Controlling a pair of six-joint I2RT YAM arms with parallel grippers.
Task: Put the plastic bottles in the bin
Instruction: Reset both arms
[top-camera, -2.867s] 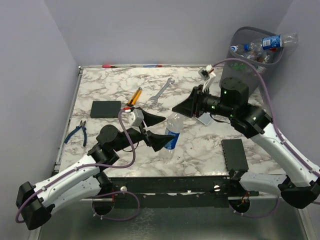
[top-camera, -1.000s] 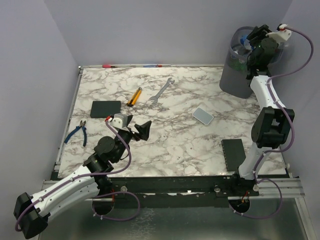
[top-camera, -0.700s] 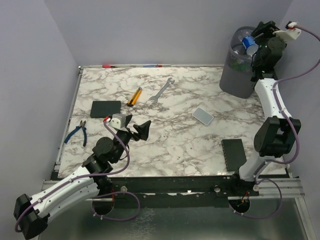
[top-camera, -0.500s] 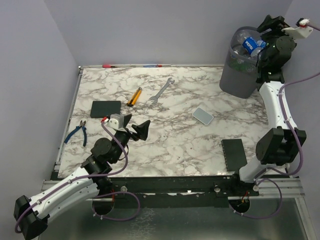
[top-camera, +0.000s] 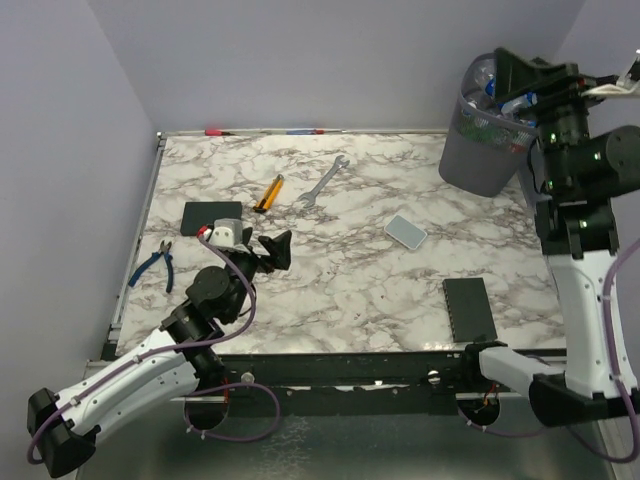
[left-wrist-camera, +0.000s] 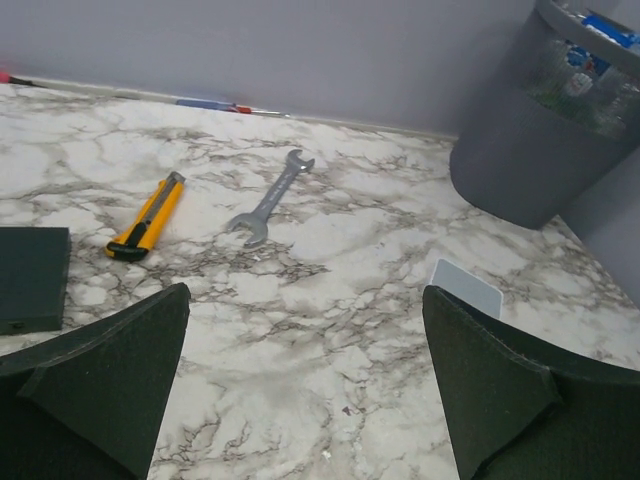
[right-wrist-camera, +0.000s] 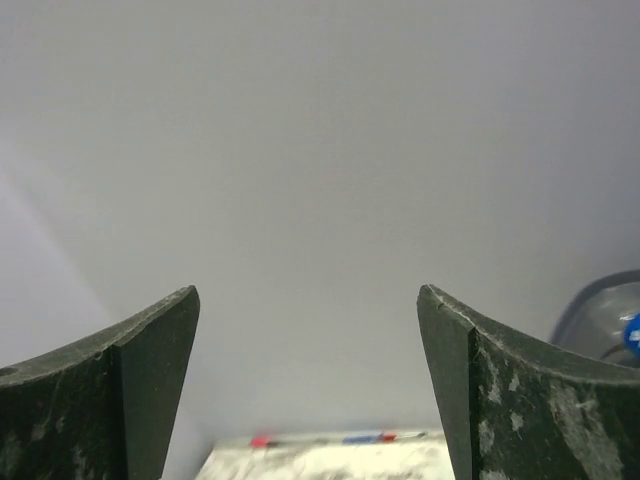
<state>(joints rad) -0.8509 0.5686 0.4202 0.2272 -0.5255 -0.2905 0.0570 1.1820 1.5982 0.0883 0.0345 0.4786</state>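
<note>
Spanning the whole workspace, the marble-patterned bench (top-camera: 350, 290) carried everything in view.

The right arm (top-camera: 585, 260) stood tall at the right edge, its upper link rising almost straight from the near edge. Its wrist sat well above the bin's rim. The right fingers (top-camera: 530, 72) pointed left higher than the top of the bin. In the wrist view they were spread wide, with only the wall between them and nothing held.

The left arm (top-camera: 140, 375) lay low and stretched along the near left side, its elbow close to the bench. The left fingers (top-camera: 272, 246) faced the far wall above bare marble, fully apart and holding nothing.

The bin (top-camera: 480, 160) stood at the far right corner of the bench. It was a round, dark-grey mesh basket, narrower at the base than at the rim.

The bottles (top-camera: 487, 88) lay heaped inside it, reaching up to the rim. They looked mostly clear, with a blue label and a few pale caps showing. How many there were could not be told through the mesh and the fingers.

Two flat black blocks rested on the bench, one (top-camera: 212, 216) at the left just beyond the left fingers and one (top-camera: 469, 308) near the right arm's base.

One silver wrench (top-camera: 322, 182) lay toward the far middle, with one yellow tool (top-camera: 268, 193) just to its left. One pair of blue-handled pliers (top-camera: 155, 263) lay by the left edge. One small pale card (top-camera: 406, 230) sat between the wrench and the right block.
</note>
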